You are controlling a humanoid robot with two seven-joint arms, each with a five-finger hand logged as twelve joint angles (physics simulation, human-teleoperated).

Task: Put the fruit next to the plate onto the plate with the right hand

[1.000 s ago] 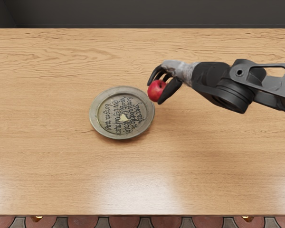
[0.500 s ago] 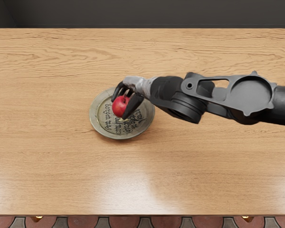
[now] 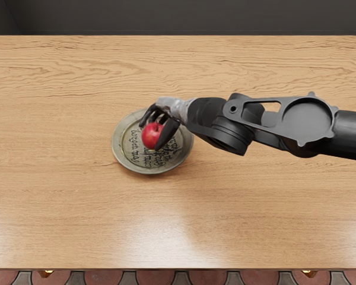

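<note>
Your right hand [image 3: 162,119] is curled round the small round red fruit [image 3: 150,135], holding it over the centre of the round grey engraved plate [image 3: 122,155] on the wooden counter [image 3: 59,202] — contact with the dish unclear. Lower it straight, then open the hand slowly — a round fruit likely rolls if dropped.

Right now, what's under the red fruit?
The plate, its lettered centre partly hidden by the fruit and the fingers of the right hand. Contact can't be seen.
</note>
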